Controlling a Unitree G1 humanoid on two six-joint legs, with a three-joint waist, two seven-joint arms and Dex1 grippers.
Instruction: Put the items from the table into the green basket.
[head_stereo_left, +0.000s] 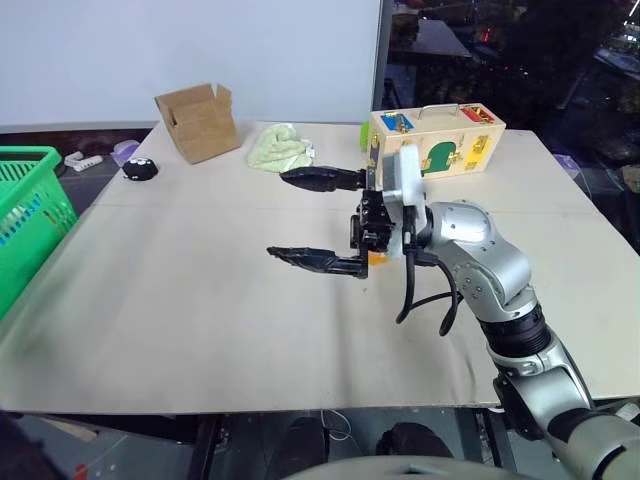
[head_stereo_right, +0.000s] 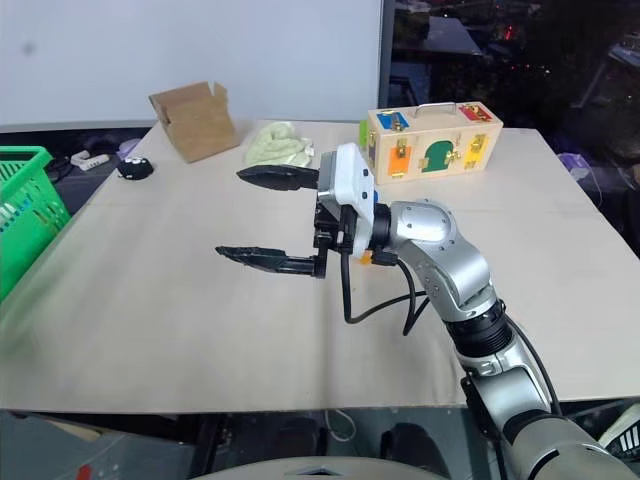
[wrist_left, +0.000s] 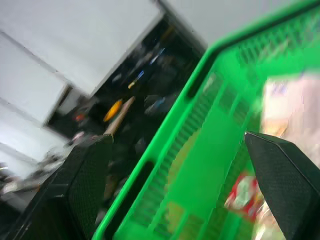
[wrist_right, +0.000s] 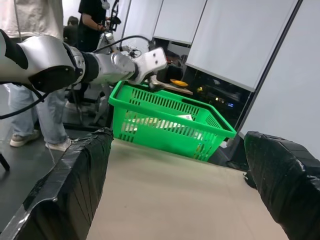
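Observation:
The green basket (wrist_right: 170, 122) stands off the table's (head_stereo_left: 200, 300) left edge, also seen as the green basket (head_stereo_left: 25, 215) at the far left. My left gripper (wrist_right: 172, 86) hovers over its far rim, open. Between its fingers (wrist_left: 282, 170) I look down into the basket, where a blurred pale pink carton (wrist_left: 287, 107) and a red-and-white patch (wrist_left: 244, 196) lie. My right gripper (head_stereo_left: 277, 214) hangs over the middle of the table, pointing left toward the basket, open and empty. The bottle cannot be made out.
At the back of the table stand a cardboard box (head_stereo_left: 198, 122), a pale green cloth (head_stereo_left: 280, 148) and a wooden case with colourful doors (head_stereo_left: 437, 138). A small black object (head_stereo_left: 140, 168) lies at the back left. People (wrist_right: 35, 50) stand beyond the basket.

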